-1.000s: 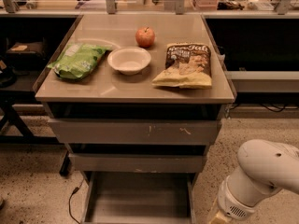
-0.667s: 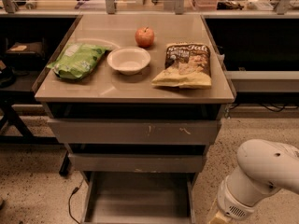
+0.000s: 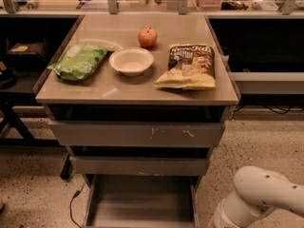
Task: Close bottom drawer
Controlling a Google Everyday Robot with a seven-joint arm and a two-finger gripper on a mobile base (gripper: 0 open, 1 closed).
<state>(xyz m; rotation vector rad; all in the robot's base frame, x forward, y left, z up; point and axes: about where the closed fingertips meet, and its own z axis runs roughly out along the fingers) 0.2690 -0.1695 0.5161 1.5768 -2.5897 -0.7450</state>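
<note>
The bottom drawer (image 3: 142, 201) stands pulled out at the foot of the grey cabinet, its flat grey tray floor showing; its front panel is cut off by the lower frame edge. Above it sit the mid-width drawer front (image 3: 140, 166) with a chipped lower edge and the widest front (image 3: 137, 134) with pale scratch marks. A white arm segment (image 3: 259, 201) shows at the lower right, right of the open drawer. The gripper itself is out of view.
On the cabinet top (image 3: 137, 91) lie a green bag (image 3: 78, 61), a white bowl (image 3: 131, 61), a red apple (image 3: 147, 37) and a chip bag (image 3: 188, 66). A black cable (image 3: 73, 201) lies on the speckled floor at left. Dark shelving flanks both sides.
</note>
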